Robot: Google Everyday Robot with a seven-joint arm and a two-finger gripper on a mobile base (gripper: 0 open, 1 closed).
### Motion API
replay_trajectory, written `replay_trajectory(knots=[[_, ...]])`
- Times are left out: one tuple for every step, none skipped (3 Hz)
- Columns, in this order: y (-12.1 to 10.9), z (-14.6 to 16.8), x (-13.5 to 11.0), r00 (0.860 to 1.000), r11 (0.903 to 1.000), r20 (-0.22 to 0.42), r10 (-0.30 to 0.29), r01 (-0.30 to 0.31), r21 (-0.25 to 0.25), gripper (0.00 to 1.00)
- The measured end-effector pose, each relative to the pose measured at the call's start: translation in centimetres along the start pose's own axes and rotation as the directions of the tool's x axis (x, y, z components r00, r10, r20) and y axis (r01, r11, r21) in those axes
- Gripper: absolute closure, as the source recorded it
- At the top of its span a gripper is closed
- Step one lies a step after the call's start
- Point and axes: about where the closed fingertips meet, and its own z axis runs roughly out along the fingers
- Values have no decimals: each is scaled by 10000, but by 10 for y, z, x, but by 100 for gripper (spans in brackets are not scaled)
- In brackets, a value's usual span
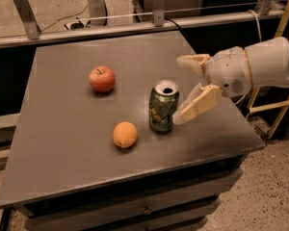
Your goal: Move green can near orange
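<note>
The green can (163, 107) stands upright on the grey table (67, 143), its silver top open. The orange (124, 134) lies just left of it and a little nearer the front, a small gap between them. My gripper (182, 88) is to the right of the can, open, with one finger (192, 61) behind and above the can and the other (198, 105) close beside its right side. It holds nothing. The white arm reaches in from the right.
A red apple (102, 78) lies at the back left of the can. The table's right edge (241, 124) is close behind the gripper. A metal rail (135, 25) runs along the table's far side.
</note>
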Motion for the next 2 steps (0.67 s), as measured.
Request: replay_trajectory(knots=[[-32,-57,0,9995,9945,286,-158,128,1038,0],[-32,-57,0,9995,9945,286,-158,128,1038,0]])
